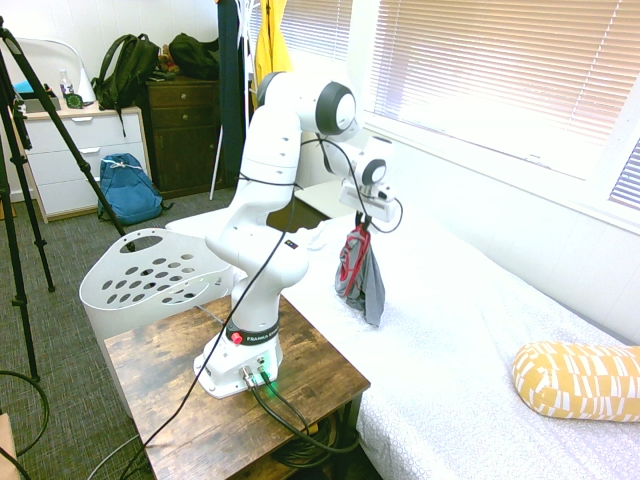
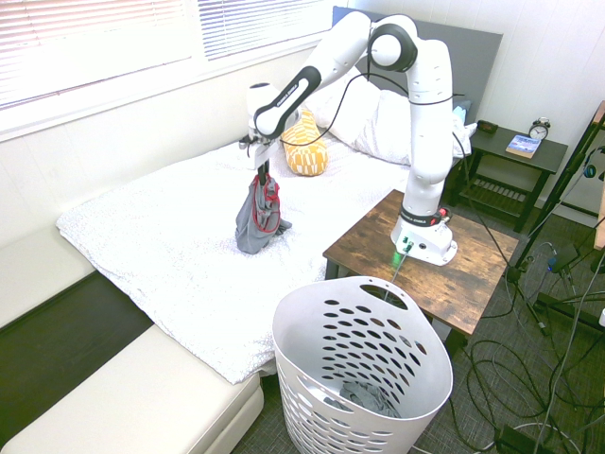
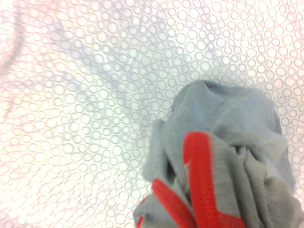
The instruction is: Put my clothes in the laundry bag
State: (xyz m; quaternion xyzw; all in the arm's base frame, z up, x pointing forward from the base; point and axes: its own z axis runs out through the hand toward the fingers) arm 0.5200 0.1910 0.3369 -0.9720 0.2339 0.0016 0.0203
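The clothes (image 1: 363,275), a grey garment with red trim, hang from my gripper (image 1: 361,226), which is shut on their top. In the second exterior view the clothes (image 2: 259,216) dangle over the white bed, their lower end at or just above the cover, below the gripper (image 2: 260,172). The wrist view shows the bunched grey fabric with red trim (image 3: 223,166) over the dotted bedcover. The laundry bag (image 2: 364,364), a white holed basket, stands on the floor beside the wooden table; some fabric lies in its bottom. In the first exterior view the laundry bag (image 1: 150,278) is behind the arm's base.
The wooden table (image 2: 454,274) bears the arm's base next to the bed (image 2: 161,246). A yellow patterned pillow (image 1: 580,380) lies on the bed. A blue backpack (image 1: 128,188) sits on the floor by the dressers. A nightstand (image 2: 515,156) stands past the table.
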